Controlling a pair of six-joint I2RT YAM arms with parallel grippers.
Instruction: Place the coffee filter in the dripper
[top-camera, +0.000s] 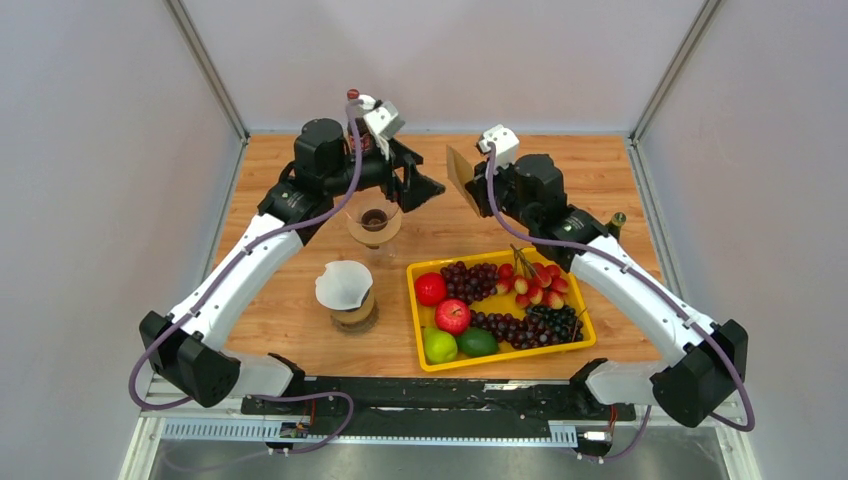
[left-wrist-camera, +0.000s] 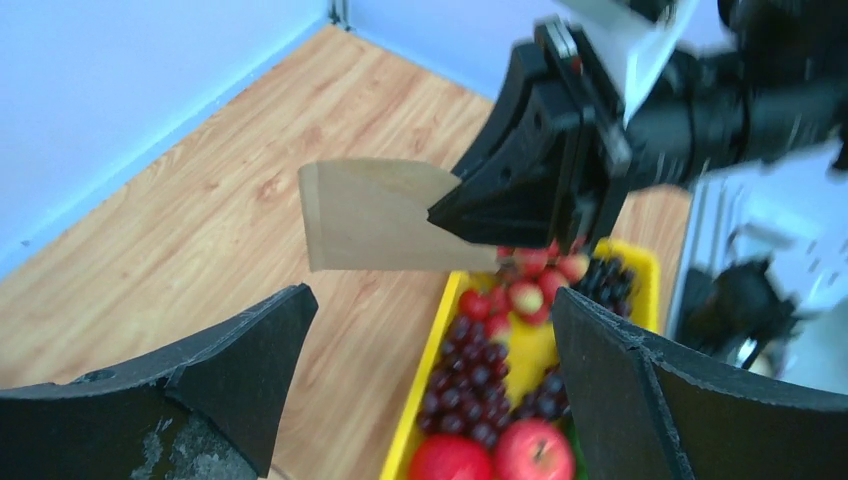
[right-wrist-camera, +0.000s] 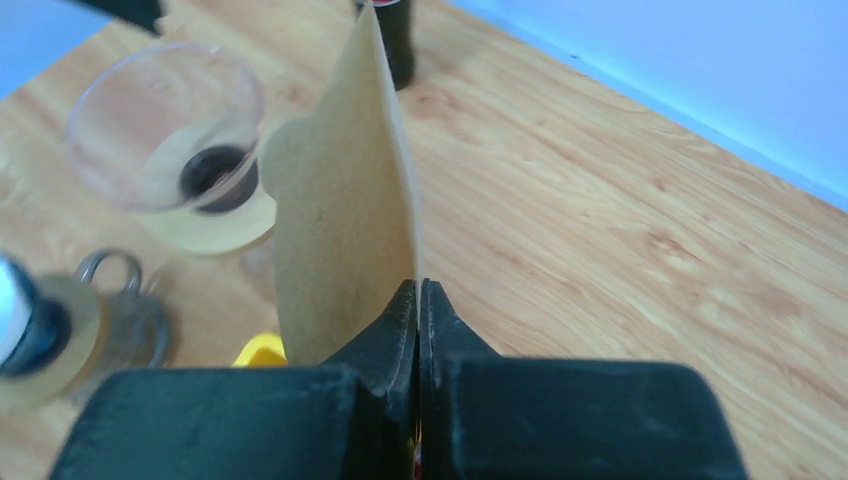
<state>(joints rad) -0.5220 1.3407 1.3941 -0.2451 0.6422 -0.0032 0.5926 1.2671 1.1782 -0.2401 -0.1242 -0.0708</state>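
Observation:
A brown paper coffee filter (top-camera: 459, 172) hangs in the air over the far middle of the table, pinched at its edge by my right gripper (top-camera: 472, 188), which is shut on it. In the right wrist view the filter (right-wrist-camera: 340, 210) stands up edge-on from the shut gripper (right-wrist-camera: 418, 292). A clear glass dripper (top-camera: 373, 222) stands empty on the table below and left of it, and shows in the right wrist view (right-wrist-camera: 165, 120). My left gripper (top-camera: 420, 182) is open and empty above the dripper and faces the filter (left-wrist-camera: 380, 215).
A glass carafe holding a white paper filter (top-camera: 345, 288) stands nearer than the dripper. A yellow tray (top-camera: 418, 335) of apples, grapes and other fruit lies front right. A small dark bottle (top-camera: 617, 222) stands beside the right arm. Walls enclose the table.

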